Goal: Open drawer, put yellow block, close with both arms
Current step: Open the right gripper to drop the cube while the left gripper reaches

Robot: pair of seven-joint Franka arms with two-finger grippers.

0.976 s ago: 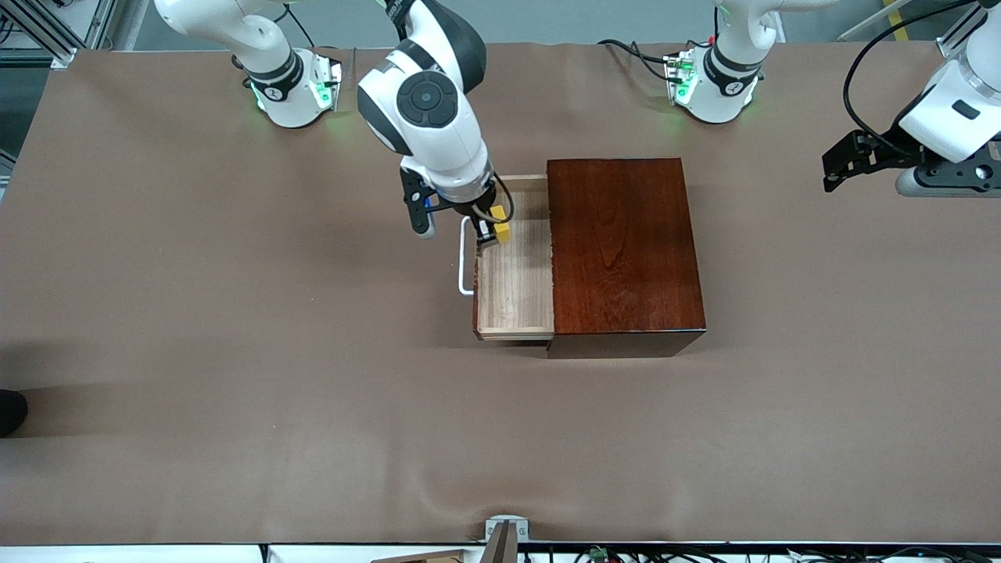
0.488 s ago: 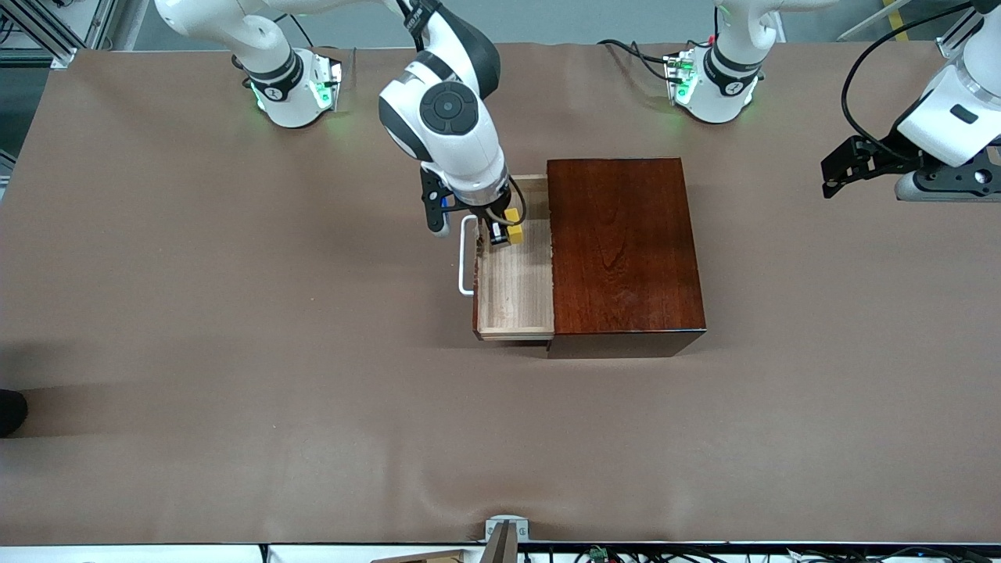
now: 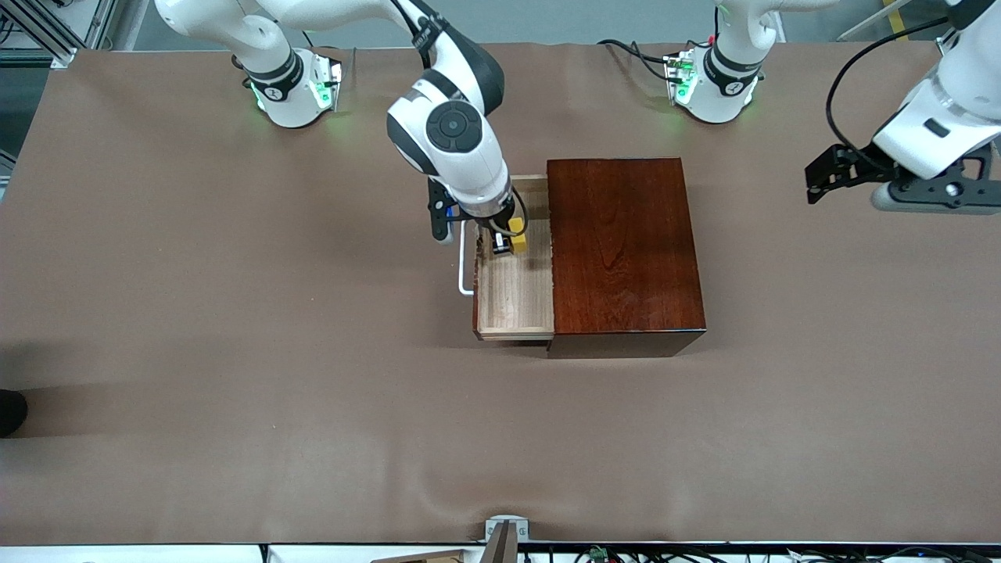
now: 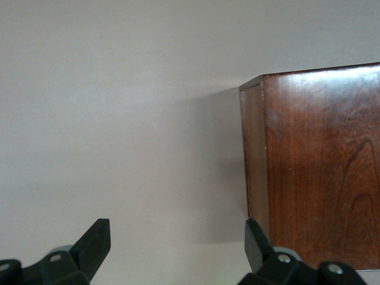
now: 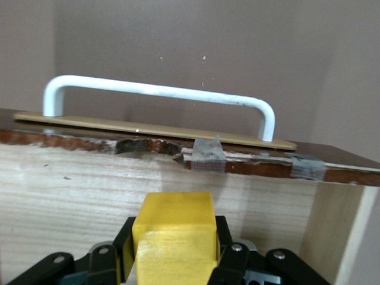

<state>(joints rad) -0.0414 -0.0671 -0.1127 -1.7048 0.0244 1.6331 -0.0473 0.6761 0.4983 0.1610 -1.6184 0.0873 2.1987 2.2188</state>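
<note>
One smooth yellow block [image 3: 517, 245], pinched by right tool [image 3: 507, 244], over pale-wood drawer [image 3: 516, 301].

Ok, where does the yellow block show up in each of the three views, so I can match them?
Front view: the yellow block is held in the right gripper over the open drawer, near its end toward the robots' bases.
Left wrist view: not in it; only the box shows.
Right wrist view: yellow block low in the middle, between the fingers.
Shared landmark: the white handle, in the front and right wrist views.
</note>
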